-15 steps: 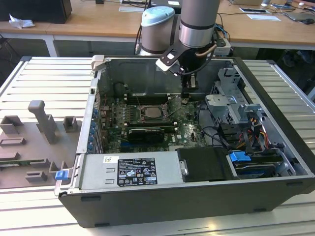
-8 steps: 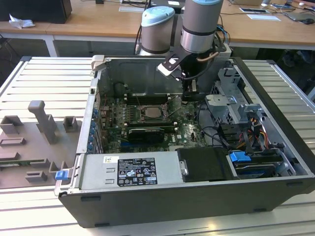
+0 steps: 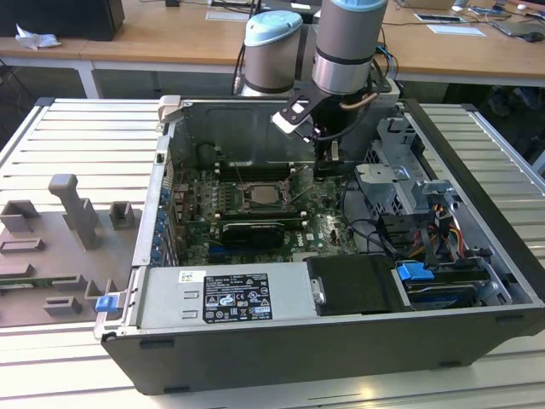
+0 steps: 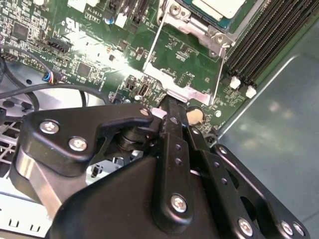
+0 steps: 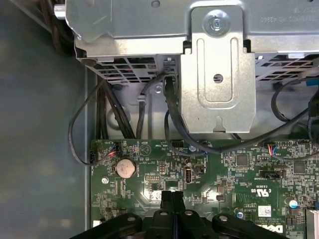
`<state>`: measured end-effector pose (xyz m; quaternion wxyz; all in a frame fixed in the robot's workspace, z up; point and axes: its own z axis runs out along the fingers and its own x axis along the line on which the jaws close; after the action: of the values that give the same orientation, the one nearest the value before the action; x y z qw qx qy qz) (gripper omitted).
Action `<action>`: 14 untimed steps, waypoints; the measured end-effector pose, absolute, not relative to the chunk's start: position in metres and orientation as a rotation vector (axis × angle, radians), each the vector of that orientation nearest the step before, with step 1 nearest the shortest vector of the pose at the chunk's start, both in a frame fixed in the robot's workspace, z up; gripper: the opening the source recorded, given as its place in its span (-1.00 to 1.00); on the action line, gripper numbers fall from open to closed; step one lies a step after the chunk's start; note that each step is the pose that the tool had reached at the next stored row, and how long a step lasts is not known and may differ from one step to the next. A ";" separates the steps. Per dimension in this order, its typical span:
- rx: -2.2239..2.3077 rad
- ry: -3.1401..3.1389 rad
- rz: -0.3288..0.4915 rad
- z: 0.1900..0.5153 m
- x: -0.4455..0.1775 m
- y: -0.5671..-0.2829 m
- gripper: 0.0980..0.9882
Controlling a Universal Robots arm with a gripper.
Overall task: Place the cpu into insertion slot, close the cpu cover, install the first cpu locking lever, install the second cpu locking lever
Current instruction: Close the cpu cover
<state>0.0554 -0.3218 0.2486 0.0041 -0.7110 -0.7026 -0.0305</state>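
Observation:
The cpu (image 3: 266, 194) lies flat in the insertion slot (image 4: 192, 25), its pale metal top (image 4: 217, 7) showing inside the silvery rim. The cpu cover (image 4: 182, 92) is swung open away from the socket, and green board shows through its window. A thin metal rod (image 4: 151, 47) runs along each side of it. My gripper (image 4: 169, 107) is shut, its black fingertips touching the cover's outer edge. In the exterior view the gripper (image 3: 328, 162) hangs low over the board, to the right of the socket. The first wrist view shows the gripper (image 5: 172, 195) with its fingers pressed together above the board.
Black memory slots (image 4: 269, 35) flank the socket. A coin battery (image 5: 124, 168) sits near the fingertips. A metal drive cage (image 5: 214, 74) with black cables (image 5: 174, 124) stands close to the right of the gripper. A black card (image 3: 251, 232) and power supply (image 3: 230, 294) lie nearer the case front. Grey fixtures (image 3: 68, 221) stand outside the case.

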 end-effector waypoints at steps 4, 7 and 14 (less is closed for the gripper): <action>-2.228 -2.201 -0.096 0.249 0.053 -0.322 -0.98; -2.228 -2.202 -0.096 0.249 0.051 -0.322 -0.98; -2.228 -2.202 -0.096 0.249 0.049 -0.322 -0.98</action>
<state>0.0491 -0.3218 0.2486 0.0040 -0.7110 -0.7026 -0.0305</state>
